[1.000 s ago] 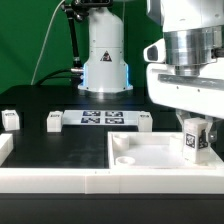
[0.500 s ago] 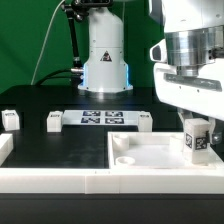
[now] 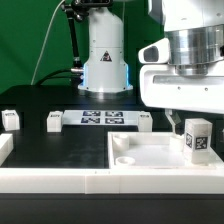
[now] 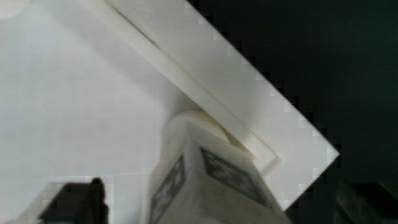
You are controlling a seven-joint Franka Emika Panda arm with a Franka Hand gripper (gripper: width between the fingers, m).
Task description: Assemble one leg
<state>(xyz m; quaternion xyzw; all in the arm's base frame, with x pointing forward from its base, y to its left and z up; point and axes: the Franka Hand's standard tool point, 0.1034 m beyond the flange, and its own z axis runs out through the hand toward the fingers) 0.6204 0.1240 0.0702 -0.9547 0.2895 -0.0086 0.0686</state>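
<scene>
The leg (image 3: pixel 197 138), a small white cuboid peg with a black-and-white tag on its side, stands upright on the right corner of the large white square plate (image 3: pixel 150 152). My gripper (image 3: pixel 193 117) hangs just above the leg's top, jaws apart and not touching it. One thin finger (image 3: pixel 170 121) shows on the exterior view's left of the leg. In the wrist view the leg (image 4: pixel 210 170) rises between my two dark fingers (image 4: pixel 73 202), with a gap on each side, and the plate (image 4: pixel 89 90) lies below.
Three more small white legs stand on the black table: two at the exterior view's left (image 3: pixel 10 119) (image 3: pixel 55 120) and one by the plate (image 3: pixel 145 120). The marker board (image 3: pixel 100 118) lies between them. The arm's base (image 3: pixel 105 60) stands behind. A white rim (image 3: pixel 50 176) runs along the front.
My gripper has let go of the leg and turned a little. The leg's top still shows. The leg stays upright on the plate.
</scene>
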